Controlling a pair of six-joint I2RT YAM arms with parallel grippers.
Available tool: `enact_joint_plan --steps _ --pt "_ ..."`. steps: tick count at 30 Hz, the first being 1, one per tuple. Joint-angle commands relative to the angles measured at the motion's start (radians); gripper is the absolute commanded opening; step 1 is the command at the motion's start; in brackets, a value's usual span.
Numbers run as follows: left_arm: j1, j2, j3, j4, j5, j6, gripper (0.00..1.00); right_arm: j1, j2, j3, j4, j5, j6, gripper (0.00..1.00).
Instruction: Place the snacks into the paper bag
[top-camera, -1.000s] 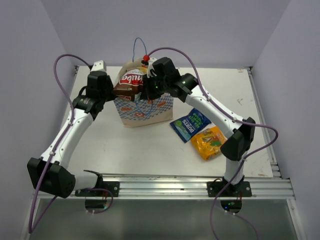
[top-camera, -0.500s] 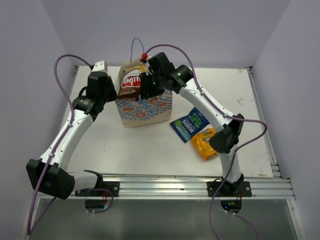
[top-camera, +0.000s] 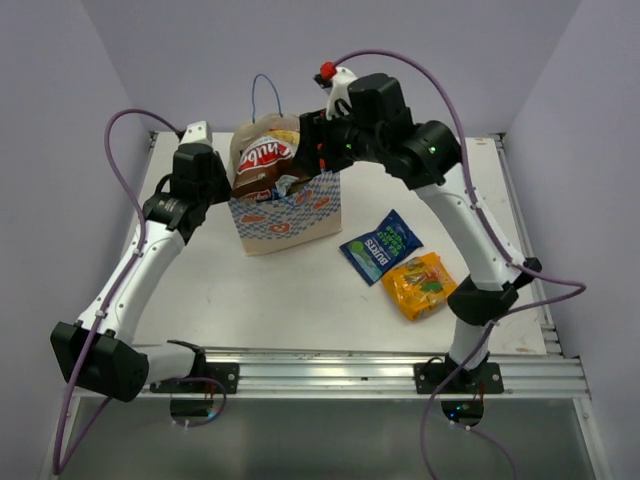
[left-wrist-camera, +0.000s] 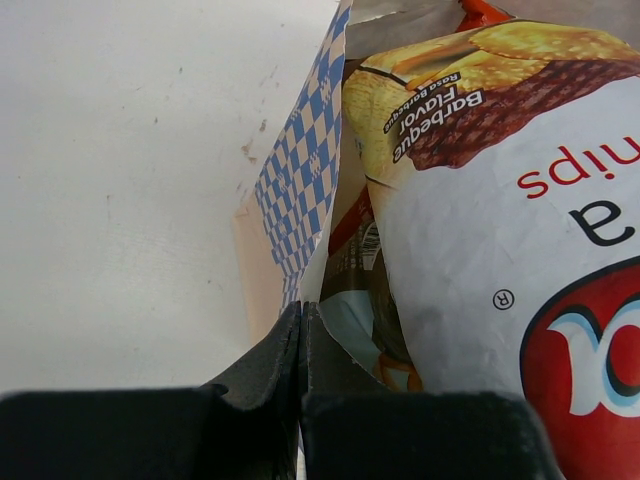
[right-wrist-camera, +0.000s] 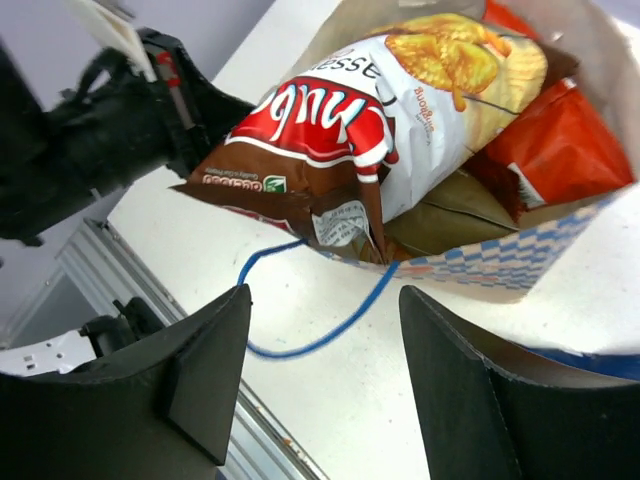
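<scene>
left gripper (left-wrist-camera: 302, 325): clenched on the left rim of the paper bag (top-camera: 290, 222)
paper bag: upright near the far edge, left of centre
Chulo bag (top-camera: 266, 158): sticking out of the bag's top
right gripper (right-wrist-camera: 325, 300): fingers spread, empty, above the bag
dark blue packet (top-camera: 380, 246), orange packet (top-camera: 420, 284): lying flat, right half, just beside each other

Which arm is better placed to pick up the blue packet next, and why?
Right. The right tool is open and empty by the paper bag, and the blue packet lies nearer that arm's base. The left tool is shut on the bag's rim.
</scene>
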Motion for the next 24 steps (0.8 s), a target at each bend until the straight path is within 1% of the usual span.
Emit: enact_joint_plan --steps 1,2,3,4,5,6,7,8,10,11,12,15,19,20,24 --pt "0.004 -0.004 0.041 -0.009 -0.017 0.01 0.0 -0.005 -0.097 -0.04 0.009 0.084 -0.04 0.66" --pt "0.004 -0.002 0.041 -0.009 -0.016 0.01 0.0 -0.008 -0.106 -0.062 -0.028 0.129 -0.043 0.67" --pt "0.004 -0.004 0.042 -0.009 -0.014 0.01 0.0 -0.011 -0.132 -0.149 -0.039 0.223 -0.049 0.71" --pt "0.004 -0.002 0.042 -0.009 -0.014 0.009 0.0 -0.015 -0.155 -0.222 -0.039 0.256 -0.05 0.76" --pt "0.004 -0.004 0.042 -0.009 -0.014 0.005 0.0 -0.026 -0.177 -0.303 -0.016 0.295 -0.044 0.78" --pt "0.004 -0.002 0.044 -0.01 -0.014 0.005 0.0 -0.035 -0.23 -0.481 0.008 0.316 -0.023 0.79" --pt "0.004 -0.002 0.045 -0.01 -0.016 0.004 0.0 -0.046 -0.26 -0.579 0.043 0.318 -0.009 0.8" --pt "0.004 -0.002 0.049 -0.013 -0.016 0.004 0.0 -0.076 -0.287 -0.757 0.123 0.317 0.024 0.82" --pt "0.004 -0.002 0.055 -0.018 -0.024 0.007 0.0 -0.118 -0.368 -0.912 0.194 0.309 0.074 0.84" --pt "0.004 -0.001 0.059 -0.019 -0.024 0.01 0.0 -0.156 -0.39 -1.017 0.223 0.312 0.098 0.85" --pt "0.004 0.001 0.062 -0.026 -0.022 0.013 0.0 -0.172 -0.41 -1.058 0.234 0.315 0.129 0.86" --pt "0.004 0.01 0.067 -0.027 -0.011 0.016 0.0 -0.184 -0.459 -1.148 0.208 0.356 0.138 0.87" --pt "0.004 0.031 0.067 -0.018 0.015 0.01 0.0 -0.184 -0.485 -1.264 0.183 0.349 0.144 0.87" --pt "0.004 0.033 0.067 -0.018 0.021 0.01 0.0 -0.184 -0.491 -1.32 0.189 0.344 0.155 0.87" --pt "0.004 0.041 0.062 -0.016 0.042 0.007 0.0 -0.184 -0.508 -1.429 0.195 0.338 0.193 0.87"
